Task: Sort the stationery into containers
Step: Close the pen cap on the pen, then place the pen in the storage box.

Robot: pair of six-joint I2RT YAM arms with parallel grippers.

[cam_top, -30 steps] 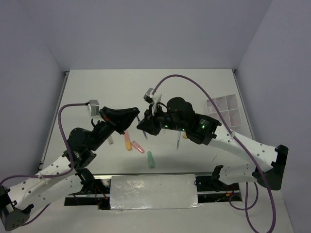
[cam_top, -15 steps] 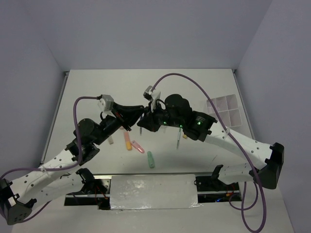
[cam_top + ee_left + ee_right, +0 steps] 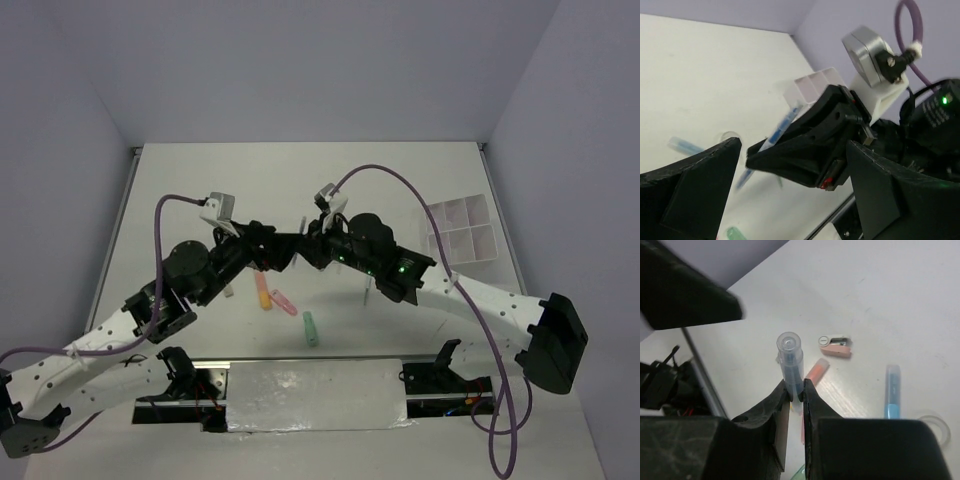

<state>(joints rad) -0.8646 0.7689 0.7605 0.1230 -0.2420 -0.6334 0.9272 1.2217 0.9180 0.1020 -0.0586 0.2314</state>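
White bench, lavender walls. Left claw (image 3: 793,144) is spread wide and empty, close against the right claw (image 3: 796,390), which is pinched shut on 1 thin, translucent-blue, clear-capped pen (image 3: 791,365) above mid-bench. Contact between the claws could likely knock it loose. White tray (image 3: 440,222) lies far right.

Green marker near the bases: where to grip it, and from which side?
Grip the green marker at its middle, from straight above. It lies flat, alone, lengthwise near to far, so pinching across its left and right sides likely works.
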